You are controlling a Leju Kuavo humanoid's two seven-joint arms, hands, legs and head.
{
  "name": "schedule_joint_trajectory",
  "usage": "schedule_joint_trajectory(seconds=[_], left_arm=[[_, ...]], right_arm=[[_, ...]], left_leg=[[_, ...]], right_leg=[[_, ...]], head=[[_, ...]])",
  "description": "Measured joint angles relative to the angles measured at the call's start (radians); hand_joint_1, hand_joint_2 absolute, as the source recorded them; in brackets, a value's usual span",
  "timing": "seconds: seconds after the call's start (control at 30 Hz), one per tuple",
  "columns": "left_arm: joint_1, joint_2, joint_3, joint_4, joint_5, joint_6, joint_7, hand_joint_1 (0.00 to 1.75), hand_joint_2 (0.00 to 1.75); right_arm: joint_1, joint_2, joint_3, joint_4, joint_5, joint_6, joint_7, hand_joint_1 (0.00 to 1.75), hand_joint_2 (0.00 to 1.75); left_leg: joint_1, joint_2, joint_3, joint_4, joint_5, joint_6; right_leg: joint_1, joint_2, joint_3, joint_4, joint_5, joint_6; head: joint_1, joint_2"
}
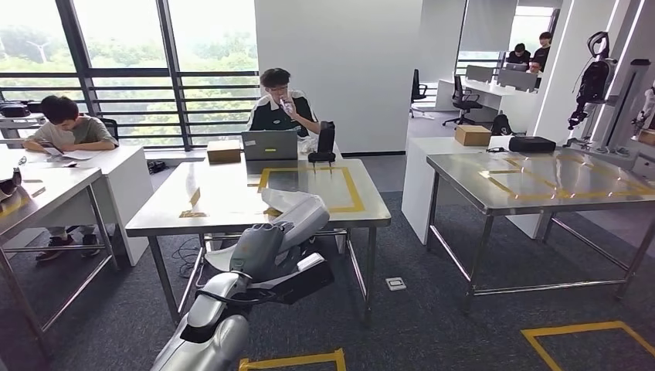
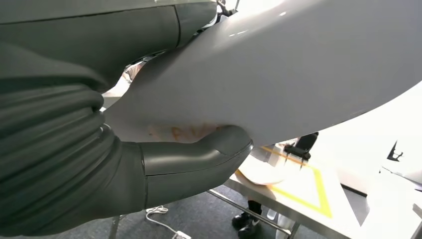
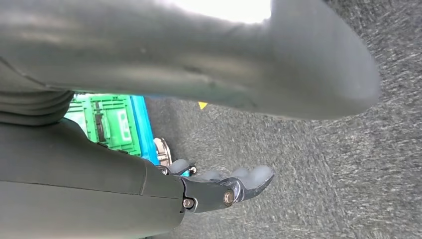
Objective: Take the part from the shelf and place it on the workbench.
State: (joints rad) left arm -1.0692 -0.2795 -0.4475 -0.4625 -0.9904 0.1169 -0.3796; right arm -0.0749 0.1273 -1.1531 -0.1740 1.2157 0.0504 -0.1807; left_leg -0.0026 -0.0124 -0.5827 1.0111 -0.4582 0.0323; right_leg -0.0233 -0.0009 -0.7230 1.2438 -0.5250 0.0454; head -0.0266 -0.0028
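Your left hand (image 1: 266,251) grips the pale grey curved part (image 1: 301,212) just short of the worktop's (image 1: 224,209) near edge; carry it level over the yellow-taped rectangle (image 1: 351,189). Your right hand's (image 3: 219,189) fingers hang open.

This is an office used as a robot lab. Steel workbenches (image 1: 255,202) marked with yellow tape stand on grey carpet (image 1: 432,309), more tape squares on the floor (image 1: 587,340). A person (image 1: 279,104) sits behind a laptop (image 1: 269,144) at the far side, another at a white desk (image 1: 116,158) far left. Large windows (image 1: 147,54) line the far wall, and office chairs (image 1: 463,99) stand far right.
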Motion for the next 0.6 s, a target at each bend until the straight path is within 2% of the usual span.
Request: schedule_joint_trajectory(seconds=[0.03, 0.07, 0.1, 0.13, 0.27, 0.3, 0.33, 0.4, 0.43, 0.47, 0.5, 0.57, 0.6], left_arm=[[-0.001, -0.003, 0.000, 0.000, -0.003, -0.002, -0.001, 1.75, 1.75], [-0.003, -0.006, 0.000, 0.001, -0.005, -0.002, -0.001, 1.75, 1.75], [-0.004, -0.009, 0.000, 0.001, -0.007, -0.005, -0.001, 1.75, 1.75], [-0.005, -0.010, 0.000, 0.001, -0.008, -0.007, -0.001, 1.75, 1.75], [-0.010, -0.011, 0.000, 0.001, -0.012, -0.013, 0.002, 1.75, 1.75], [-0.012, -0.010, 0.000, 0.001, -0.012, -0.013, 0.002, 1.75, 1.75], [-0.013, -0.009, 0.000, 0.001, -0.012, -0.014, 0.002, 1.75, 1.75], [-0.013, -0.007, 0.000, 0.003, -0.013, -0.015, 0.003, 1.75, 1.75], [-0.012, -0.005, 0.000, 0.005, -0.013, -0.015, 0.003, 1.75, 1.75], [-0.011, -0.003, 0.000, 0.006, -0.013, -0.015, 0.005, 1.75, 1.75], [-0.010, 0.000, 0.000, 0.007, -0.013, -0.015, 0.006, 1.75, 1.75], [-0.012, 0.004, 0.000, 0.007, -0.013, -0.015, 0.007, 1.75, 1.75], [-0.014, 0.005, 0.000, 0.007, -0.013, -0.015, 0.007, 1.75, 1.75]], right_arm=[[0.000, 0.000, 0.000, 0.000, -0.002, -0.001, 0.000, 0.00, 0.00], [0.000, -0.001, -0.001, 0.000, -0.003, -0.003, -0.001, 0.00, 0.00], [-0.001, -0.001, -0.001, 0.000, -0.003, -0.003, -0.002, 0.00, 0.00], [-0.001, 0.000, -0.001, 0.000, -0.003, -0.004, -0.004, 0.00, 0.00], [0.000, 0.001, -0.001, 0.000, 0.003, -0.004, -0.006, 0.00, 0.00], [0.000, 0.001, -0.001, 0.000, 0.005, -0.004, -0.006, 0.00, 0.00], [0.000, 0.001, -0.001, 0.000, 0.006, -0.004, -0.006, 0.00, 0.00], [0.000, 0.001, -0.001, 0.000, 0.007, -0.004, -0.007, 0.00, 0.00], [0.001, 0.001, -0.001, 0.000, 0.007, -0.004, -0.008, 0.00, 0.00], [0.002, 0.001, -0.001, 0.000, 0.008, -0.004, -0.006, 0.00, 0.00], [0.002, 0.001, -0.001, 0.000, 0.008, -0.004, -0.004, 0.00, 0.00], [0.003, 0.002, -0.001, 0.000, 0.009, -0.004, 0.002, 0.00, 0.00], [0.002, 0.002, -0.001, 0.000, 0.010, -0.003, 0.001, 0.00, 0.00]], left_leg=[[0.000, -0.001, 0.004, 0.005, -0.008, -0.004], [-0.001, -0.002, 0.006, 0.011, -0.016, -0.009], [-0.003, -0.004, 0.006, 0.015, -0.022, -0.014], [-0.005, -0.005, 0.006, 0.017, -0.027, -0.019], [-0.006, -0.004, 0.005, 0.032, -0.045, -0.040], [-0.005, -0.002, -0.012, 0.067, -0.062, -0.046], [-0.003, 0.001, -0.042, 0.125, -0.084, -0.051], [0.000, 0.004, -0.125, 0.263, -0.126, -0.058], [0.001, 0.005, -0.157, 0.306, -0.129, -0.058], [0.001, 0.005, -0.170, 0.308, -0.109, -0.057], [0.000, 0.006, -0.162, 0.270, -0.070, -0.052], [-0.003, 0.006, -0.107, 0.126, 0.020, -0.038], [-0.007, 0.007, -0.081, 0.066, 0.043, -0.031]], right_leg=[[-0.001, 0.000, 0.027, -0.074, 0.043, 0.000], [0.000, 0.000, 0.056, -0.140, 0.072, -0.002], [0.000, 0.001, 0.077, -0.186, 0.087, -0.006], [0.002, 0.002, 0.086, -0.206, 0.087, -0.012], [-0.001, 0.003, 0.099, -0.212, 0.077, -0.039], [-0.003, 0.003, 0.105, -0.214, 0.074, -0.046], [-0.004, 0.002, 0.111, -0.215, 0.070, -0.051], [-0.004, 0.002, 0.120, -0.215, 0.061, -0.056], [-0.003, 0.002, 0.125, -0.215, 0.056, -0.057], [-0.003, 0.003, 0.132, -0.215, 0.051, -0.056], [-0.002, 0.004, 0.141, -0.215, 0.045, -0.055], [-0.001, 0.005, 0.159, -0.215, 0.032, -0.051], [0.001, 0.005, 0.164, -0.215, 0.026, -0.047]], head=[[0.000, 0.000], [0.000, 0.000], [0.000, 0.000], [-0.001, 0.000], [-0.002, 0.000], [-0.002, 0.000], [-0.002, 0.000], [-0.003, 0.000], [-0.003, 0.000], [-0.003, 0.000], [-0.003, 0.000], [-0.003, 0.000], [-0.003, 0.000]])
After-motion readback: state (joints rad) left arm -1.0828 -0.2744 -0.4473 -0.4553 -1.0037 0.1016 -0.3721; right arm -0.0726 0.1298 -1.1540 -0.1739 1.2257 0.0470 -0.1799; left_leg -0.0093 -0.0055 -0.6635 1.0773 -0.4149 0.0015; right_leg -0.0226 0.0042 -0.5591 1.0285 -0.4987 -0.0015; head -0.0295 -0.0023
